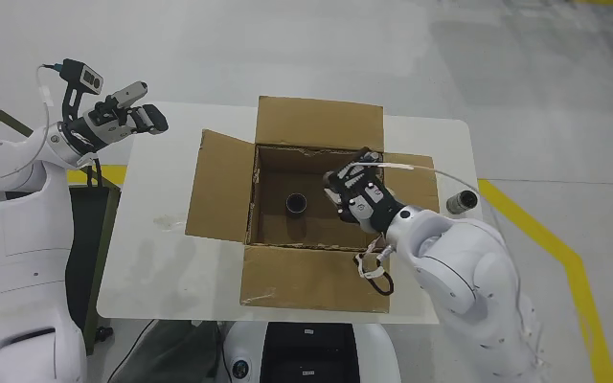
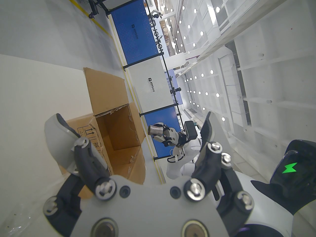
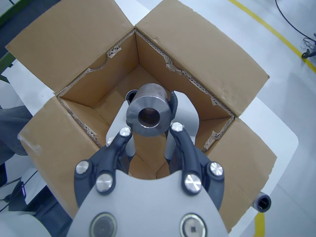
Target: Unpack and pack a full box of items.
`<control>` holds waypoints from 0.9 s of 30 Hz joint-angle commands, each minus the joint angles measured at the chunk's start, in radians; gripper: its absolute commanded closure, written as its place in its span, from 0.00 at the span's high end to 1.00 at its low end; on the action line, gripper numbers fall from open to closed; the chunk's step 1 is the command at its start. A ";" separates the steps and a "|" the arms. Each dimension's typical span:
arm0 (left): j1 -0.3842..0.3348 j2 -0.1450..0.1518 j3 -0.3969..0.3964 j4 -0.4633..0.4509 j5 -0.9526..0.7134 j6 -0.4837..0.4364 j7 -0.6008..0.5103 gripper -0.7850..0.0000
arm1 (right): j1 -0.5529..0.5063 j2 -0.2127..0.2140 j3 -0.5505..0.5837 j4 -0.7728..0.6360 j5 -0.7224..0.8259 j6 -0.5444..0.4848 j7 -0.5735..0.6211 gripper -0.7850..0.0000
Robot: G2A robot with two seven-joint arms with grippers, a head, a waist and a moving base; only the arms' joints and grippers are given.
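While clamped in the right gripper, a steel sleeve is being held above the cardboard box, clear of its torn rims. The left gripper is being held spread, empty, at the table corner.

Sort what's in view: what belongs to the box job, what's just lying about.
Job: cardboard box; metal cylinder held over it by the right gripper; second cylinder inside the box; third cylinder on the table beside the box; open left gripper.
Lying about: green frame beside the table; yellow floor line.
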State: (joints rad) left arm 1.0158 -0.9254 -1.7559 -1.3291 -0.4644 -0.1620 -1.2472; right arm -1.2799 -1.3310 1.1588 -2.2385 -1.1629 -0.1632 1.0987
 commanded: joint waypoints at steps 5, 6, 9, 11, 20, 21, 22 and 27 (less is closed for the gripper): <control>0.000 0.000 0.000 0.000 0.000 0.000 0.000 1.00 | -0.125 0.023 0.160 -0.077 0.091 -0.061 0.014 0.00; 0.000 0.000 0.000 0.000 0.000 0.000 0.000 1.00 | -0.149 0.027 0.198 -0.086 0.117 -0.065 0.010 0.00; 0.000 0.000 0.000 0.000 0.000 0.000 0.000 1.00 | -0.224 0.037 0.308 -0.111 0.189 -0.098 -0.010 0.00; 0.000 0.000 0.000 0.000 0.000 0.000 0.000 1.00 | -0.273 0.044 0.378 -0.111 0.237 -0.126 -0.030 0.00; 0.000 0.000 0.000 0.000 0.000 0.000 0.000 1.00 | -0.442 0.065 0.649 -0.081 0.405 -0.211 -0.081 0.00; 0.000 0.000 0.000 0.000 0.000 0.000 0.000 1.00 | -0.454 0.067 0.670 -0.082 0.410 -0.212 -0.093 0.00; 0.000 0.000 0.000 0.000 0.000 0.000 0.000 1.00 | -0.467 0.068 0.684 -0.087 0.406 -0.214 -0.097 0.00; 0.000 0.000 0.000 0.000 0.000 0.000 0.000 1.00 | -0.483 0.072 0.688 -0.098 0.410 -0.216 -0.098 0.00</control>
State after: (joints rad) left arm 1.0158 -0.9254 -1.7559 -1.3291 -0.4644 -0.1620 -1.2472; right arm -1.7640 -1.2592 1.8477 -2.3368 -0.7525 -0.3790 1.0001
